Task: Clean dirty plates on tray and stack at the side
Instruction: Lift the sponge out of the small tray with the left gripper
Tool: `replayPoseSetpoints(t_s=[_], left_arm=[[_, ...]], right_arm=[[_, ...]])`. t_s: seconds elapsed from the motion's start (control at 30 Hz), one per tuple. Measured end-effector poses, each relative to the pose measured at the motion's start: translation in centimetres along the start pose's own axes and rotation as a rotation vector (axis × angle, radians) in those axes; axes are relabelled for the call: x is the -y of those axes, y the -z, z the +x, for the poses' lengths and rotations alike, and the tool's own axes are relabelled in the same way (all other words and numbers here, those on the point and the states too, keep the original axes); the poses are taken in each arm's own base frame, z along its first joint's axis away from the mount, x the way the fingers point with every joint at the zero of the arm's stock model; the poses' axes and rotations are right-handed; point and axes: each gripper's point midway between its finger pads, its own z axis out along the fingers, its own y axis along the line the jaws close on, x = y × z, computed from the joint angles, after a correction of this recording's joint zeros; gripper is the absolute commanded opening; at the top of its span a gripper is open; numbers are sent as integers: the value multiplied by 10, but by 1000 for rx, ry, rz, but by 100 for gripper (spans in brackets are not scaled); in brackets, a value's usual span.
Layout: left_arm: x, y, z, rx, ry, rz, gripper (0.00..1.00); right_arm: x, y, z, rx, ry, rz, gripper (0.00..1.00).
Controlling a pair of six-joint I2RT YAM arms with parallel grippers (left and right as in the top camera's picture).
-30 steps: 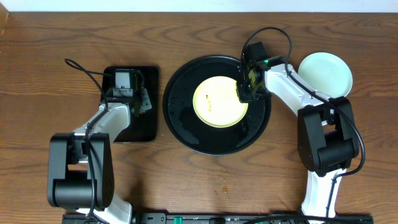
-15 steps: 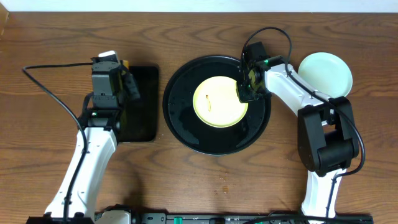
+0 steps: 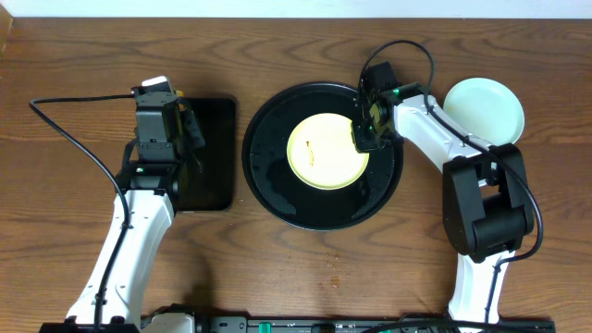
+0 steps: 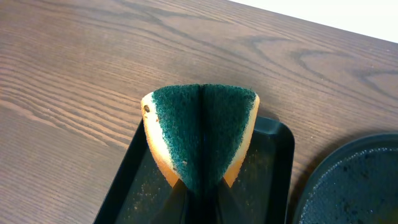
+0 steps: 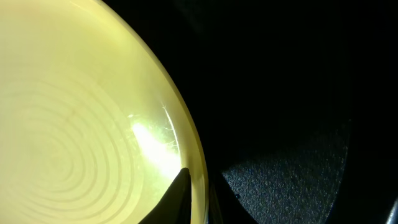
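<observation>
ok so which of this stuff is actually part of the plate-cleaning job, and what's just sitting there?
Job:
yellow plate, rim pinched by the right fingers
round black tray under it
mint plate, off to the side
sponge, pinched in the left fingers

Just there:
rectangular black tray
wood table

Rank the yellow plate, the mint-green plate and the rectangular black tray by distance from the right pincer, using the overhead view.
1. Yellow plate: the right pincer grips its right rim, on the round tray.
2. Mint-green plate: on the table, off to the right.
3. Rectangular black tray: far left, beyond the round tray.
</observation>
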Motion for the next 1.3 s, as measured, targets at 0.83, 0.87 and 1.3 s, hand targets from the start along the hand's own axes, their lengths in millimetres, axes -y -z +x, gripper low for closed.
replayPoseSetpoints(t_s=[0.83, 0.87, 1.3], left_arm=[[-1, -12, 18, -65, 42, -18, 8], [-1, -12, 17, -61, 43, -17, 7], [0, -12, 13, -48, 40, -13, 8]], right_arm=[[0, 0, 0, 1, 2, 0, 27], [0, 0, 0, 2, 4, 0, 27], [0, 0, -3, 11, 8, 0, 4]])
